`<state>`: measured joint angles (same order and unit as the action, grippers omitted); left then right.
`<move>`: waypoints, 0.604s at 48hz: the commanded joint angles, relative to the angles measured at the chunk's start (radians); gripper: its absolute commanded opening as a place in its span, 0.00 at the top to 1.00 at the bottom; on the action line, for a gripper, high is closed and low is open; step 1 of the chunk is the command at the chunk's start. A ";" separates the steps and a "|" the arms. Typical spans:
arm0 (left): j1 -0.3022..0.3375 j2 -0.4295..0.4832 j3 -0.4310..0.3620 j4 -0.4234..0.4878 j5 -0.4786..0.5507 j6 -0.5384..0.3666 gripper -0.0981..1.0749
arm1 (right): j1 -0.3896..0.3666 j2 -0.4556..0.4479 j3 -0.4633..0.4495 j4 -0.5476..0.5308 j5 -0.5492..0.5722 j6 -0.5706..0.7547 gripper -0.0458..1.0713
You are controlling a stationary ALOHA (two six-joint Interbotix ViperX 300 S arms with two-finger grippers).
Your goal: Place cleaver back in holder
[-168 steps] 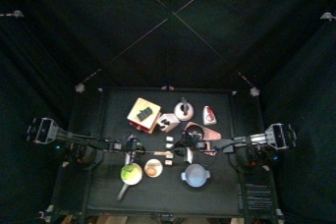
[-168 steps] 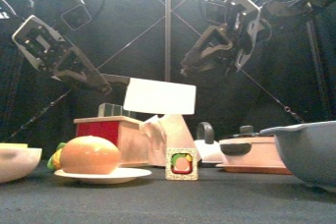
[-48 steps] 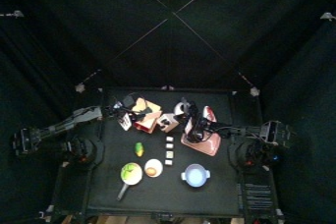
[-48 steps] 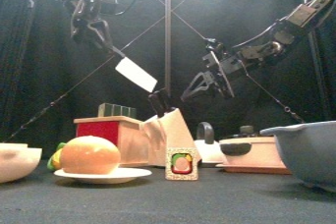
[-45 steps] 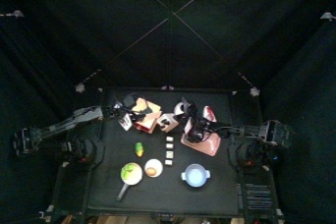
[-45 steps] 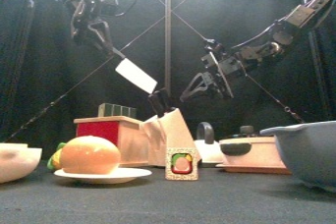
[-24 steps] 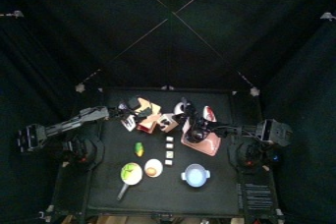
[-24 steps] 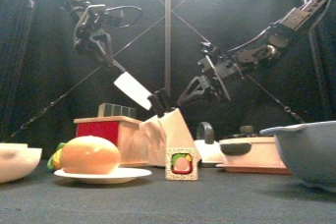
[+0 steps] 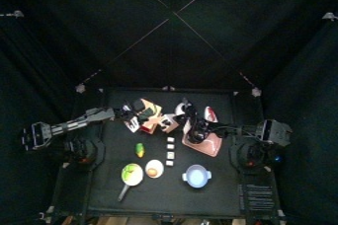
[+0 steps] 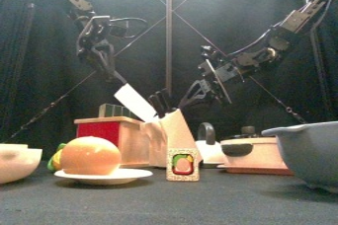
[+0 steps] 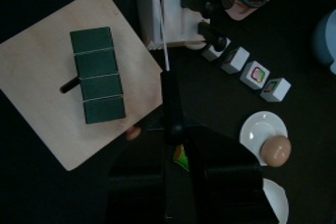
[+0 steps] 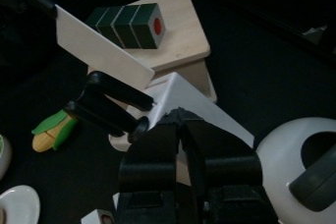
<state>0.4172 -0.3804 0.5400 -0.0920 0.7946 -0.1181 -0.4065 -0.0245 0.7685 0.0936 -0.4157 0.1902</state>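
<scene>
The holder (image 12: 171,36) is a tan wooden block with dark slots, standing at the table's back middle (image 9: 142,111). My left gripper (image 10: 111,75) is shut on the cleaver (image 10: 133,101) and holds its white blade slanting down, the lower tip close over the holder (image 10: 166,136). In the left wrist view the blade is edge-on above the slotted face (image 11: 53,81), between my left gripper's (image 11: 171,135) jaws. My right gripper (image 10: 189,97) reaches in from the right and is shut on the holder's near corner (image 12: 184,120).
A pinkish-red board (image 10: 258,169) with a pot lies right of the holder. Near the front stand a grey bowl (image 10: 310,150), a small picture card (image 10: 184,164), a brown egg on a white plate, and a light bowl (image 10: 14,162).
My left gripper has moved up and back with the cleaver, bringing the blade from in front of the holder to just over it. The right gripper has moved over and closed on the holder.
</scene>
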 commanded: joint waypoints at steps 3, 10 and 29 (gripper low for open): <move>0.005 -0.002 -0.032 0.003 -0.011 0.002 0.56 | -0.006 -0.012 -0.026 0.000 -0.005 -0.002 0.68; 0.003 0.011 -0.048 0.002 -0.012 0.002 0.56 | -0.006 -0.005 -0.031 0.005 -0.005 -0.002 0.68; 0.000 0.083 -0.106 0.003 0.005 0.011 0.56 | 0.002 0.026 -0.055 0.000 0.051 -0.002 0.68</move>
<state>0.4172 -0.2991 0.4740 -0.0905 0.7992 -0.1104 -0.4050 0.0123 0.7424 0.0951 -0.3774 0.1887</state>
